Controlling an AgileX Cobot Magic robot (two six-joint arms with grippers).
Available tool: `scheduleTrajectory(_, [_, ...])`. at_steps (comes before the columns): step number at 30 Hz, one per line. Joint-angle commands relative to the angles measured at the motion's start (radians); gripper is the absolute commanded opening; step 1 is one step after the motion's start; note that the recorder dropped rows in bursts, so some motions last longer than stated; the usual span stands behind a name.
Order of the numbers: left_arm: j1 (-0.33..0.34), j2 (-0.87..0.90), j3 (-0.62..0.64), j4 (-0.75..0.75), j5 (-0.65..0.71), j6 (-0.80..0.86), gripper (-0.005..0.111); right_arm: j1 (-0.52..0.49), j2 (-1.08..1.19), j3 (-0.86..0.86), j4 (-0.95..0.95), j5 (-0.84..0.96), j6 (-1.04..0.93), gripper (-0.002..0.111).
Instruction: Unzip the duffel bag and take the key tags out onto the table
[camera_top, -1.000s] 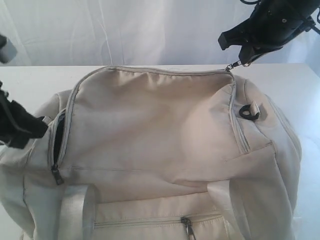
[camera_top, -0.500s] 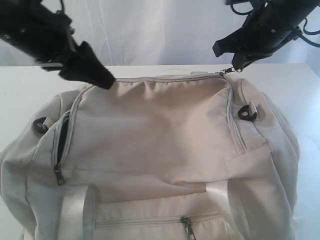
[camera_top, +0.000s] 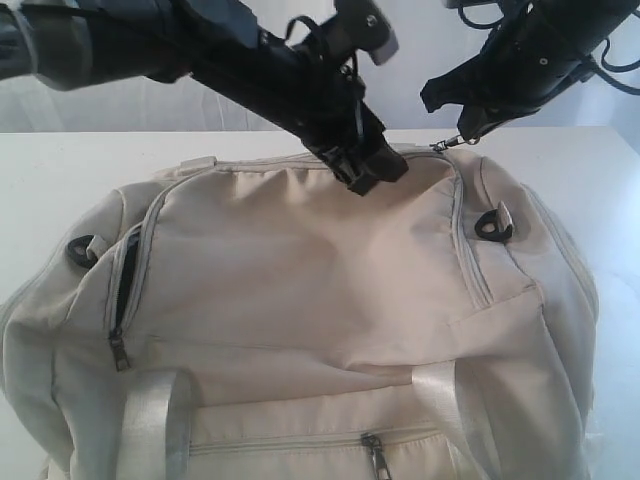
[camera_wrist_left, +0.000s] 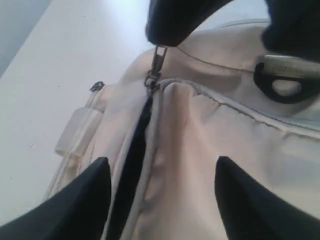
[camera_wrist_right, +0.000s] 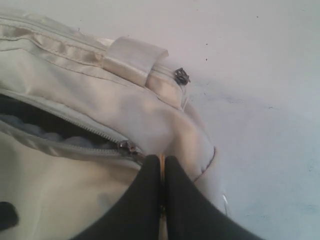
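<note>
A white surface (camera_top: 60, 170) is mostly covered by a cream duffel bag (camera_top: 300, 280). The left claw (camera_top: 372, 172), spread and empty, has been swung over to the bag's far edge, likely to reach inside. The zipper pull (camera_wrist_left: 157, 57) is pinched by the clenched right claw (camera_top: 462, 124). The zipper parted there is shown only by the wrist views; key tags are unseen.

Cream duffel bag (camera_top: 300, 290) (main zipper (camera_wrist_left: 150, 125) partly undone, dark gap) on the white table (camera_top: 60, 170).

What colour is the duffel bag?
The duffel bag is cream beige all over, shown best in the exterior view.
</note>
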Motion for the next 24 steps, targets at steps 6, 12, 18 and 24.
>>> scheduleTrajectory(6, [-0.043, 0.090, -0.056, -0.027, -0.116, -0.034, 0.045, -0.008, -0.003, 0.004, 0.005, -0.001, -0.011, 0.000])
scheduleTrajectory(12, [-0.044, 0.089, -0.056, -0.029, -0.112, -0.049, 0.000, -0.008, -0.003, 0.004, 0.003, -0.001, -0.016, 0.000])
scheduleTrajectory(18, [-0.014, 0.065, -0.056, 0.037, -0.053, -0.095, 0.000, -0.010, -0.003, 0.004, -0.023, 0.011, -0.019, 0.000])
scheduleTrajectory(24, [0.028, 0.053, -0.056, 0.108, -0.012, -0.213, 0.000, -0.010, -0.003, 0.040, -0.051, 0.022, -0.005, 0.000])
